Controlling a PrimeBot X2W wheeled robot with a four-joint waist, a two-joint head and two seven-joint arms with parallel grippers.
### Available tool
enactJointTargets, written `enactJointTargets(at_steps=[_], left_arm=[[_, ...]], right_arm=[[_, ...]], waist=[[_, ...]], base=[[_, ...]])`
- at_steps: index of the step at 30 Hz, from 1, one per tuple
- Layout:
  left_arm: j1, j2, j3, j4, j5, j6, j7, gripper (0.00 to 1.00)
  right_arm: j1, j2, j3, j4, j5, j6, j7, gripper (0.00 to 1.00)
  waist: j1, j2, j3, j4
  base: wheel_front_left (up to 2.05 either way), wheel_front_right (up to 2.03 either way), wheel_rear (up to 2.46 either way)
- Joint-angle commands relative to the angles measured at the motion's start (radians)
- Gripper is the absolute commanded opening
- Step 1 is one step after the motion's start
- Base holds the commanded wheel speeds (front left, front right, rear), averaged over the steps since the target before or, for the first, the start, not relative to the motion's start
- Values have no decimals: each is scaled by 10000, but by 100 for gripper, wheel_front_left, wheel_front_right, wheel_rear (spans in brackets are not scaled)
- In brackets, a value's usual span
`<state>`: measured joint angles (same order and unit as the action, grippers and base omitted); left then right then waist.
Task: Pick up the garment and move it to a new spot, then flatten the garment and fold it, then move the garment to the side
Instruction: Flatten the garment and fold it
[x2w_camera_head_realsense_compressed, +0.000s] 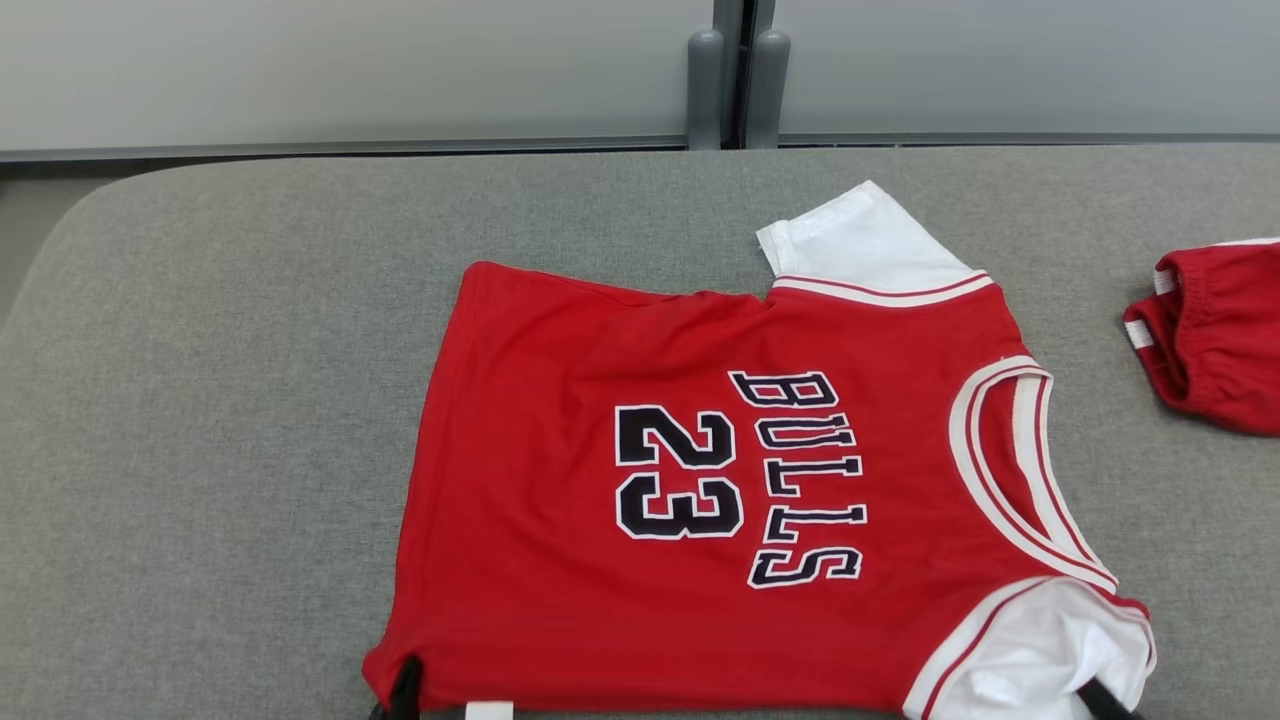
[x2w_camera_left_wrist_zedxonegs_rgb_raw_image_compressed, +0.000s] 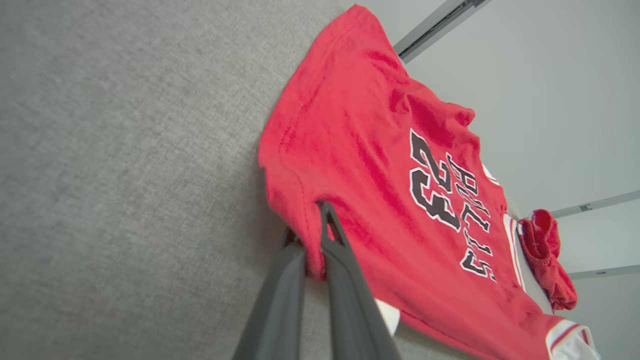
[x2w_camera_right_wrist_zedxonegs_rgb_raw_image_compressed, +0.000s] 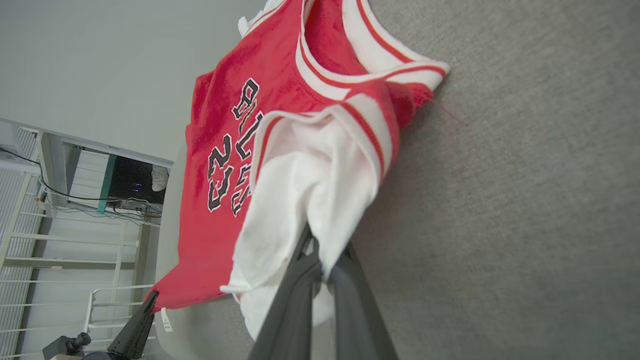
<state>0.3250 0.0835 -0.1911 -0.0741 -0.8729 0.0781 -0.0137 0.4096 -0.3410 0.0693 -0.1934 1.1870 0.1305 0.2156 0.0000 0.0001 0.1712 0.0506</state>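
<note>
A red jersey (x2w_camera_head_realsense_compressed: 650, 470) with "BULLS 23" in black and white short sleeves lies spread on the grey table (x2w_camera_head_realsense_compressed: 200, 400), neck to the right. My left gripper (x2w_camera_head_realsense_compressed: 405, 690) is shut on the near left hem corner of the jersey (x2w_camera_left_wrist_zedxonegs_rgb_raw_image_compressed: 380, 165), with red cloth pinched between its fingers (x2w_camera_left_wrist_zedxonegs_rgb_raw_image_compressed: 312, 235). My right gripper (x2w_camera_head_realsense_compressed: 1095, 695) is shut on the near white sleeve, whose cloth is bunched around its fingertips (x2w_camera_right_wrist_zedxonegs_rgb_raw_image_compressed: 320, 250). In the right wrist view the jersey (x2w_camera_right_wrist_zedxonegs_rgb_raw_image_compressed: 225, 115) hangs slightly raised from both held corners, and the left gripper (x2w_camera_right_wrist_zedxonegs_rgb_raw_image_compressed: 137, 320) shows at the hem.
Red shorts (x2w_camera_head_realsense_compressed: 1215, 335) lie bunched at the table's right edge, also in the left wrist view (x2w_camera_left_wrist_zedxonegs_rgb_raw_image_compressed: 545, 255). Grey wall panels and two posts (x2w_camera_head_realsense_compressed: 735, 85) stand behind the table's far edge. Bare grey surface stretches left of the jersey.
</note>
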Motion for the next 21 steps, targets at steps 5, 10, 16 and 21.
enactJointTargets(at_steps=[5, 10, 16, 21], left_arm=[[-1074, 655, 9, -1424, 49, 673, 1408, 0], [-2685, 1643, -321, -1743, 524, 1169, 3247, 0], [-4363, 2146, -625, -1216, 758, 1416, 4600, 0], [-5215, 2375, -793, -777, 941, 1489, 5160, 0]], right_arm=[[-1275, -768, -252, -285, -378, 5, 895, 0], [-2635, -1326, -251, -274, -704, 5, 2392, 0], [-4152, -1378, 142, 19, -1220, 5, 4056, 9], [-5146, -1166, 95, 76, -1436, 5, 4615, 100]], waist=[[0, -1, 512, -55], [0, -1, 922, 70], [0, -1, 1438, 88], [0, -1, 1722, 35]], base=[[0, 0, 0], [0, 0, 0], [0, 0, 0], [0, 0, 0]])
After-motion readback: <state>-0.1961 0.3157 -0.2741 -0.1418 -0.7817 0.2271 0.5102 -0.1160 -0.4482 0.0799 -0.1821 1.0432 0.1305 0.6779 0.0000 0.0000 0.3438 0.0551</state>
